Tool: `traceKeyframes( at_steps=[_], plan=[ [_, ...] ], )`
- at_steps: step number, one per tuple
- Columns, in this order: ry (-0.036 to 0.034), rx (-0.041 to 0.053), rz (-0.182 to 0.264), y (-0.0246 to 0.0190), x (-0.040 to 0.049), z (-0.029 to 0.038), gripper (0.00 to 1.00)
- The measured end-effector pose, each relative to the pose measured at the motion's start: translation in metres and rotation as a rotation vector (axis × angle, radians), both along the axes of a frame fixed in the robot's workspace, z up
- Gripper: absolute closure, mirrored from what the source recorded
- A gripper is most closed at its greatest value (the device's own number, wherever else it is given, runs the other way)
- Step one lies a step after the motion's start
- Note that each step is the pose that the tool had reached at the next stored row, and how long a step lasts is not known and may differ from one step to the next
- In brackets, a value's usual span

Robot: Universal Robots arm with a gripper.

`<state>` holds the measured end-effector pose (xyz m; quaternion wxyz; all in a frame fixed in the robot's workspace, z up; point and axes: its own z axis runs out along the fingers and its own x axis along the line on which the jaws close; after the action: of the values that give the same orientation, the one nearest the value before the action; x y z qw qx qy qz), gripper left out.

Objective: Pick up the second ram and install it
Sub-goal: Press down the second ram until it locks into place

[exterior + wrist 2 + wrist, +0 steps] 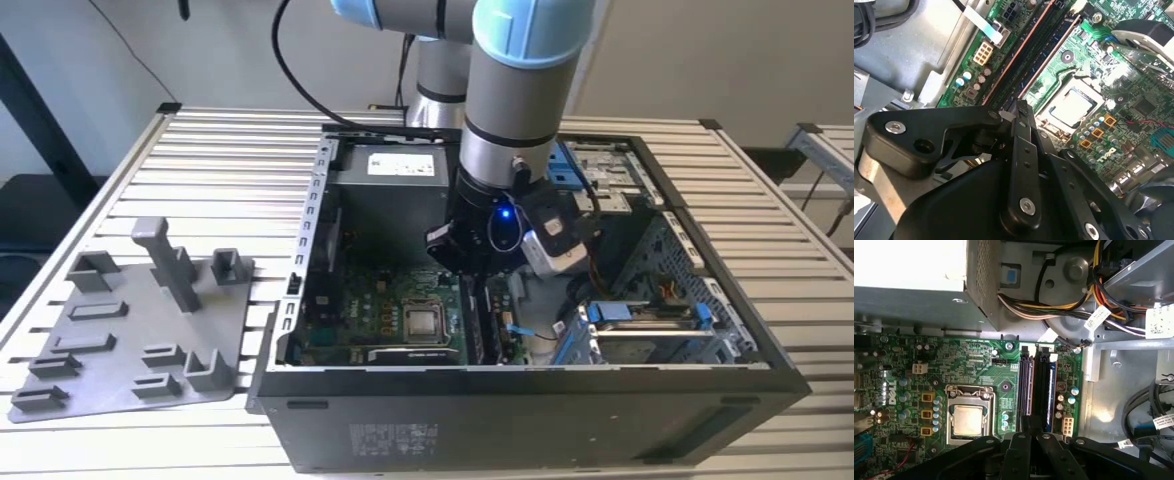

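My gripper (470, 268) reaches down into the open computer case, over the green motherboard (358, 322). Its black fingers (1021, 107) are shut together. Their tips sit over the near end of a long dark ram stick (1026, 385) that lies in the slot closest to the silver processor (968, 420). In the second wrist view this ram (1050, 59) runs away from the fingertips with a coppery edge. I cannot tell whether the tips touch it or pinch it. Another stick (1048, 385) with a blue label stands in the neighbouring slot.
The grey holder tray (134, 320) with upright posts lies on the slatted table at the exterior view's left. Inside the case, the power supply (914, 300), bundled cables (1054, 310) and a drive cage (654, 330) crowd around the slots. Case walls (534, 410) enclose the board.
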<state>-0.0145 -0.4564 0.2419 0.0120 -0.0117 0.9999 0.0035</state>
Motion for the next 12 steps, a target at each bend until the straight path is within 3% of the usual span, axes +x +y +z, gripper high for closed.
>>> traceKeyframes(
  at_steps=[12],
  plan=[
    [0.0000, 0.0048, 0.001, 0.0000, -0.0002, 0.0000, 0.89]
  ],
)
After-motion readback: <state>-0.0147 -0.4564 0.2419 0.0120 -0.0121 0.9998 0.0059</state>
